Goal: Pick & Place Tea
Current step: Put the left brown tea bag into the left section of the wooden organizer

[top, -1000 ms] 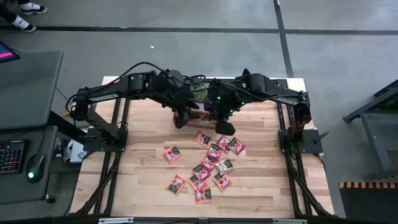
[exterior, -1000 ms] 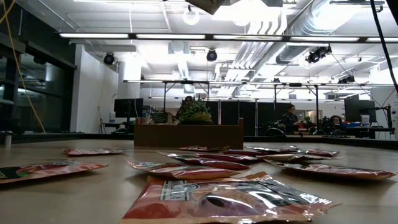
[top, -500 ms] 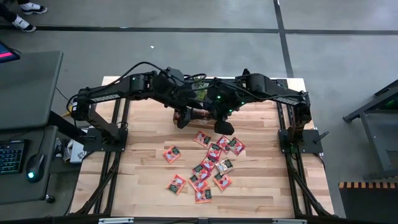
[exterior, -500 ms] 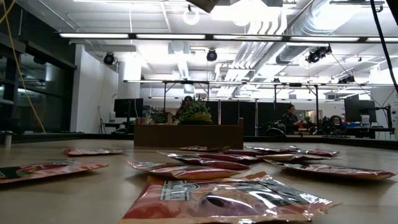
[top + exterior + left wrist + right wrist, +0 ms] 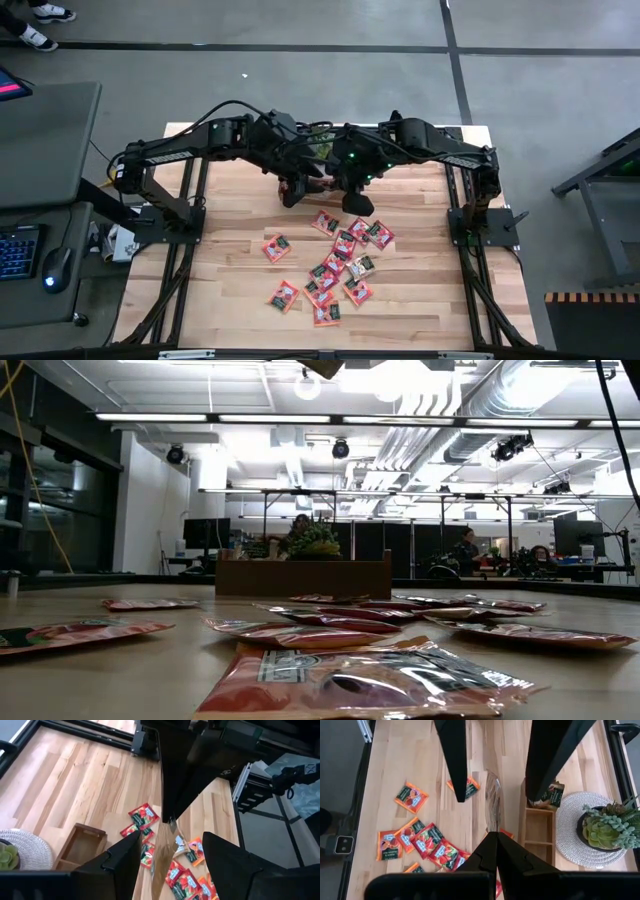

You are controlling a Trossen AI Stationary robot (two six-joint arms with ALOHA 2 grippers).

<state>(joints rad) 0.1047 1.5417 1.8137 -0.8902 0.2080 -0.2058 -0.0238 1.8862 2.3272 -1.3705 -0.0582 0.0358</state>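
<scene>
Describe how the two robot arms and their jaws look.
Both arms are black, jointed, with black cables looping over them. The left arm and right arm mirror each other; small green lights glow near the right wrist. The left gripper and right gripper carry flat, tapering black jaws.

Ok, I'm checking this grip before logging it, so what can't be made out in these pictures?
- The held sachet: edge-on in both wrist views, print unreadable; the arms cover it in the high view.
- The tray: the low view shows only its front wall; the arms hide most of it in the high view.
- The right gripper, shut on the sachet, and the open left gripper: both above the low view's top edge.
</scene>
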